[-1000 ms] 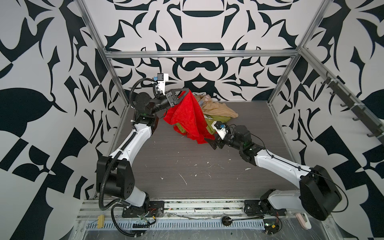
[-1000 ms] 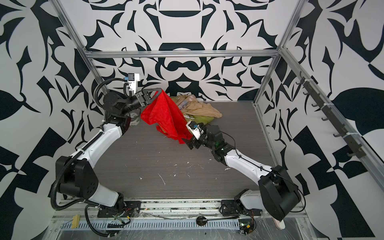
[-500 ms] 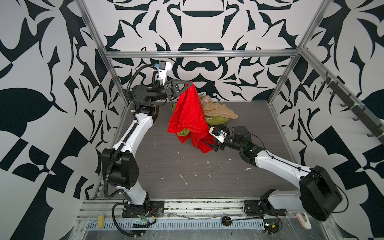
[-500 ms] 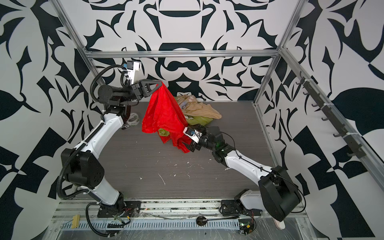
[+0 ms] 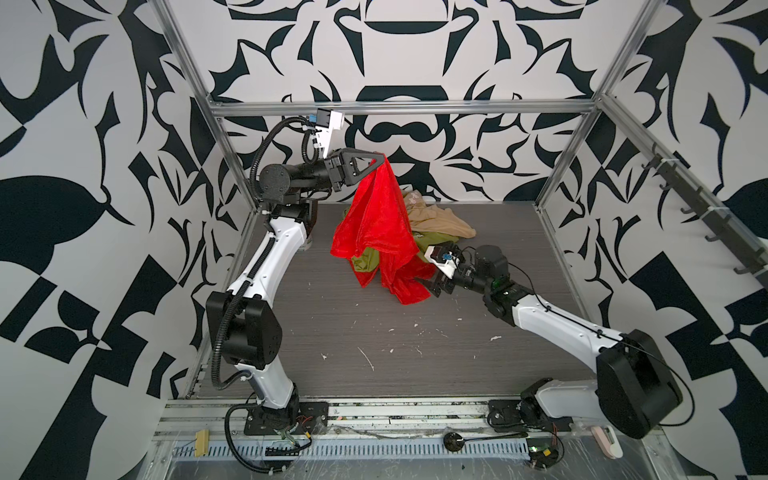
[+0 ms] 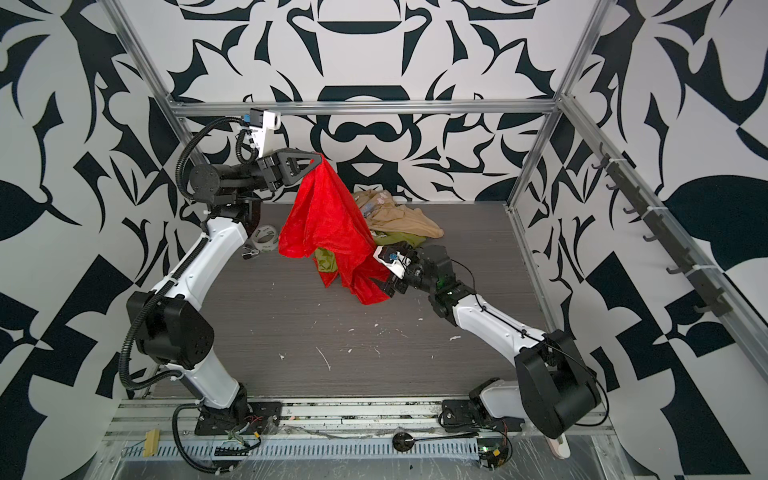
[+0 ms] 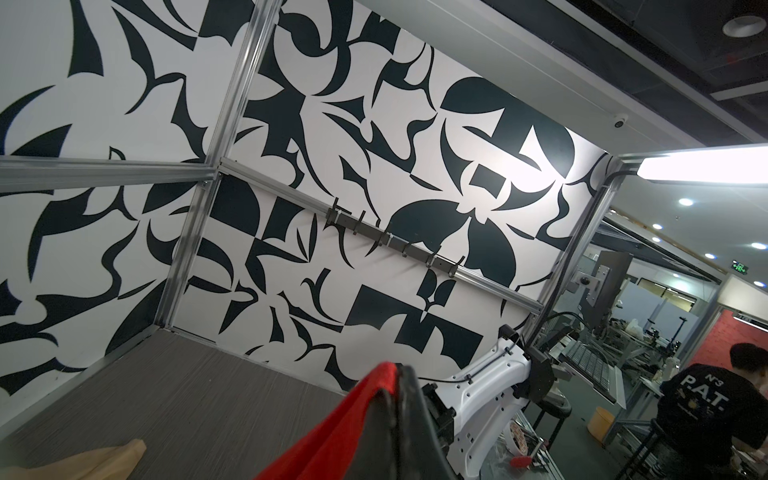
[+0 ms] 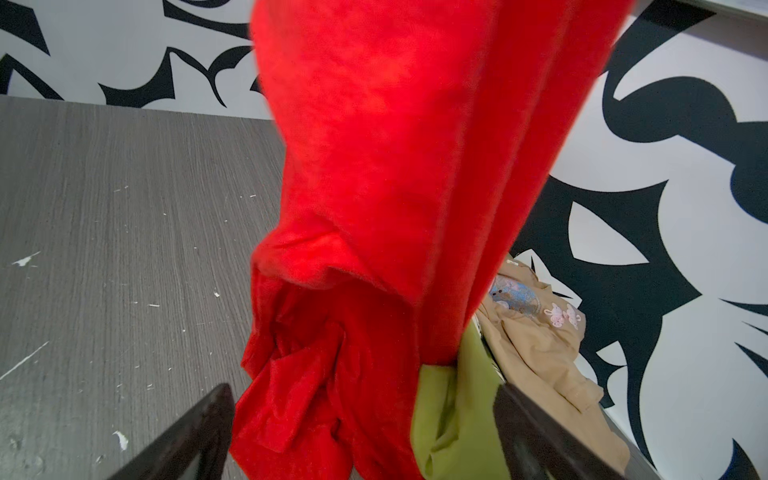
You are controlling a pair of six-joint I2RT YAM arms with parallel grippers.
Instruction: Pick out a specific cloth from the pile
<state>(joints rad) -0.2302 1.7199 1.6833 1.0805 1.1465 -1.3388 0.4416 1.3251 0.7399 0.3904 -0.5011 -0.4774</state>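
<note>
My left gripper [image 5: 380, 159] was raised high over the back of the table [image 5: 374, 345], its jaws pinched shut on one corner of the red cloth [image 5: 376, 220]. The cloth hung from that pinch in a long drape, and its lower end was bunched low just in front of the pile [image 5: 440, 226] near the table's back edge. Whether the tail touched the tabletop I could not tell. My right gripper [image 5: 431, 286] sat low against that tail with its jaws spread wide, holding nothing. In the right wrist view the tail filled the gap between the fingers [image 8: 187, 436], but a fold of the olive-green shirt [image 8: 453, 415] lay inside that gap too, pressed against the red. That was my main worry: closing there would likely have clamped both fabrics and dragged the shirt out with the cloth. In both top views a flap of green also showed under the red drape, and I could not tell whether it was caught in the folds or merely lying behind them. The other risk I judged was the left grip, since so small a bite on thin fabric could slip if anything tugged from below. The beige garment [image 5: 436, 220] lay clear at the back.
</note>
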